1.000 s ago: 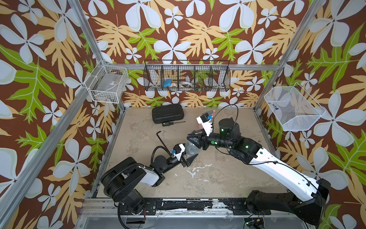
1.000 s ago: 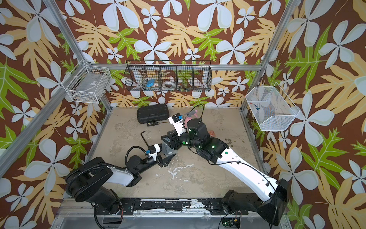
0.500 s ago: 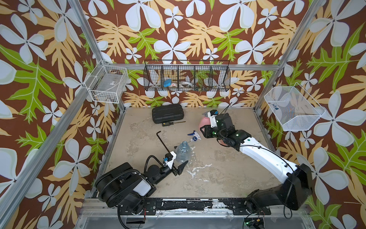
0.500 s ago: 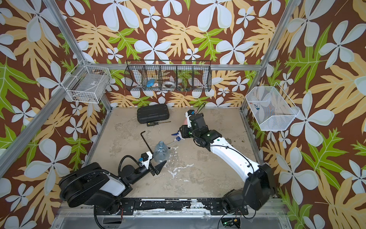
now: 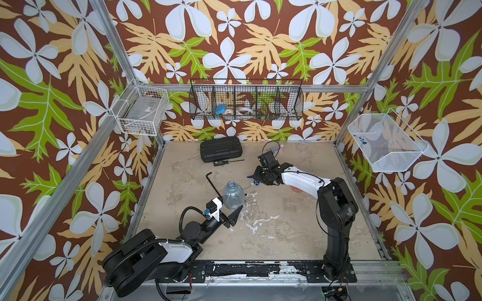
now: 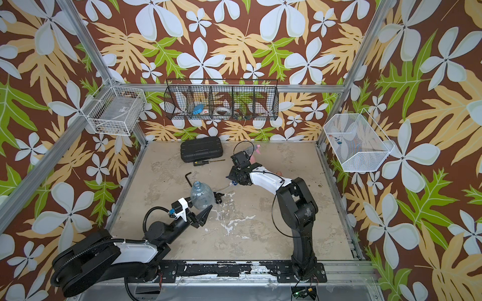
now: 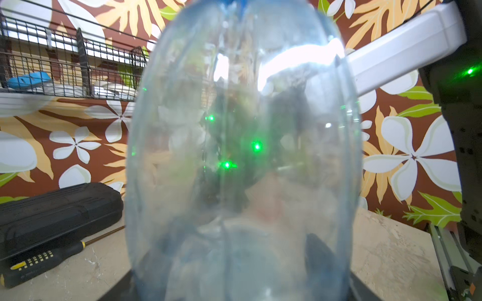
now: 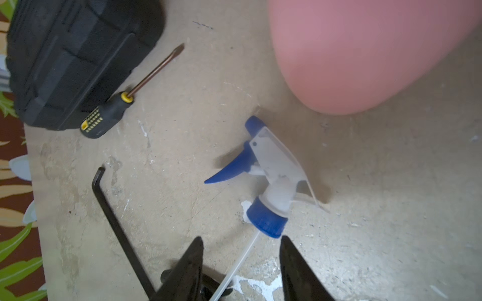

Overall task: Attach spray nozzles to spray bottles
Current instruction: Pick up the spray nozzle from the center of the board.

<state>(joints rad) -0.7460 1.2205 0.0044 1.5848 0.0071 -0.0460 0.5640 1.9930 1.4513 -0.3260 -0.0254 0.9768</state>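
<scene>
- A second ago both arms met mid-worktop (image 5: 287,229), with the right end effector (image 8: 242,238) right at the bottle (image 5: 233,196). They have parted. The right arm has folded back, and its wrist now hangs at about 2 o'clock from the bottle.
- The bottle stands upright just to 9 o'clock of the worktop's centre. Its neck is bare and open, so as I read it the joining did not take.
- The left end effector (image 5: 230,209) has drawn back a little toward 8 o'clock with the bottle and is grasping it low on the body. One finger (image 5: 234,214) shows at the bottle's 5 o'clock side; the other is hidden behind the camera mount (image 5: 216,204). In the left wrist view the bottle fills the frame.
- The right end effector is released. Its jaws stand apart and empty over the nozzle (image 8: 271,169), which lies on its side on the worktop. The thin dip tube (image 8: 242,258) runs between the jaws unpinched.
- The pink bottle (image 8: 352,52) looms blurred just beside that nozzle. What looks like the black nozzle (image 6: 218,197) lies at 3 o'clock of the bottle.
- For the task, I judge I am back at the pick-up step for this pair. I would close on the blue collar (image 8: 266,221), not on the tube, then lift and feed the tube into the neck. The tube is thin and looks easy to bend or trap, so I would take care there.
</scene>
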